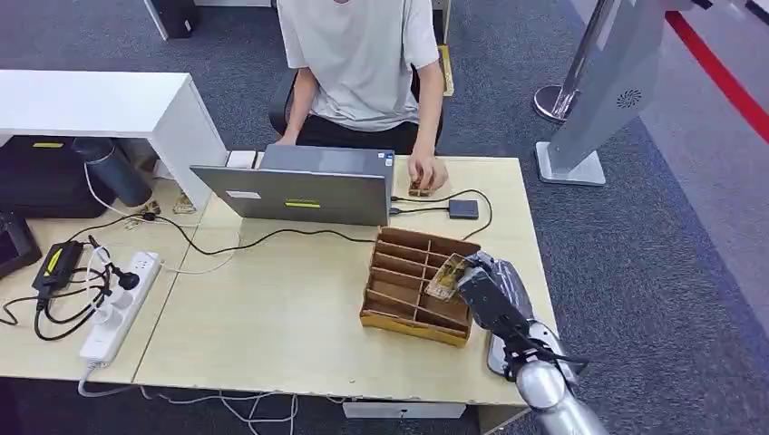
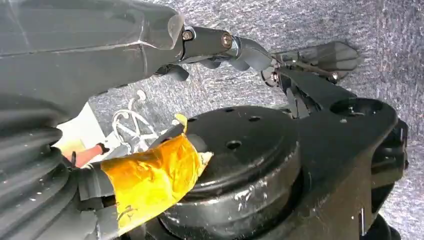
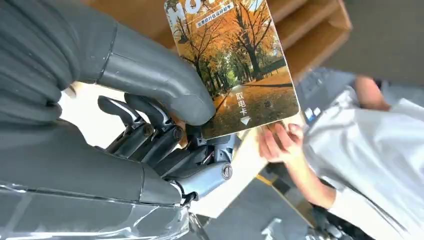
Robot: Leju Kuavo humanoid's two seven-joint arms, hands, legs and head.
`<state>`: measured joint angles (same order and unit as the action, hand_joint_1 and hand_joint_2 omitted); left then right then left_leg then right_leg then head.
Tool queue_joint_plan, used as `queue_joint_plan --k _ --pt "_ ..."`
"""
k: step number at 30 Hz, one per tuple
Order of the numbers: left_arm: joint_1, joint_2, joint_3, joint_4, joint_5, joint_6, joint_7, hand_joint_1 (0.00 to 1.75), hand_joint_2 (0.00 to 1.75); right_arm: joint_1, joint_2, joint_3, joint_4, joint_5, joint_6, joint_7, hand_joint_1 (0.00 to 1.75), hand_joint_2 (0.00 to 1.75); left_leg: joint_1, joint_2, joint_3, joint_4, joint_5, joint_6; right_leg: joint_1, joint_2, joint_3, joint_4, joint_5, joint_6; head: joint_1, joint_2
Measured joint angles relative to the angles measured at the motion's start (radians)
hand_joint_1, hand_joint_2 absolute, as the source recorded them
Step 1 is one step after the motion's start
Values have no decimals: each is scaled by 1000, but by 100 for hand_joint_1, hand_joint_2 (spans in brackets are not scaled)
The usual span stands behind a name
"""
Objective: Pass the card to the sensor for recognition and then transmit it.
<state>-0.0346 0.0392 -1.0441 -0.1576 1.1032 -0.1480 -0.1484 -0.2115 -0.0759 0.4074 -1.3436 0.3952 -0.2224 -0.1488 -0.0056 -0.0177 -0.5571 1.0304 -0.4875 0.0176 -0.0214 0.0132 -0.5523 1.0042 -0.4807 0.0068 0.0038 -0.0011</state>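
Note:
My right hand [image 1: 485,288] hovers over the right end of the wooden slotted organizer [image 1: 399,276] and pinches a card [image 1: 446,276] printed with autumn trees. In the right wrist view the card [image 3: 235,60] is clamped between the thick thumb [image 3: 155,75] and the darker fingers [image 3: 165,132]. A small black sensor box [image 1: 463,208] lies on the table beyond the organizer, wired to the laptop. My left hand [image 2: 210,45] hangs beside my body over grey carpet, and whether it is open or curled is unclear.
A person sits across the table behind a grey laptop [image 1: 299,192], one hand [image 1: 426,174] resting on a small object near the sensor. A power strip [image 1: 118,304] and cables lie at the left. The table's right edge [image 1: 542,272] is close to my arm.

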Motion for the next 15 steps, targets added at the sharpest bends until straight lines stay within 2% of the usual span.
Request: queue_joint_plan --k 9,15 --pt "2 20 0 0 -1 0 10 0 175 -156 0 -16 38 18 -1 7 175 175 0 0 -3 0 1 -1 0 0 -3 1 0 0 0 0" --pt "1 21 -2 0 -9 -3 14 0 175 -280 0 -8 106 162 -92 61 175 175 0 -2 -3 0 1 -1 0 -1 -2 1 0 0 0 0"
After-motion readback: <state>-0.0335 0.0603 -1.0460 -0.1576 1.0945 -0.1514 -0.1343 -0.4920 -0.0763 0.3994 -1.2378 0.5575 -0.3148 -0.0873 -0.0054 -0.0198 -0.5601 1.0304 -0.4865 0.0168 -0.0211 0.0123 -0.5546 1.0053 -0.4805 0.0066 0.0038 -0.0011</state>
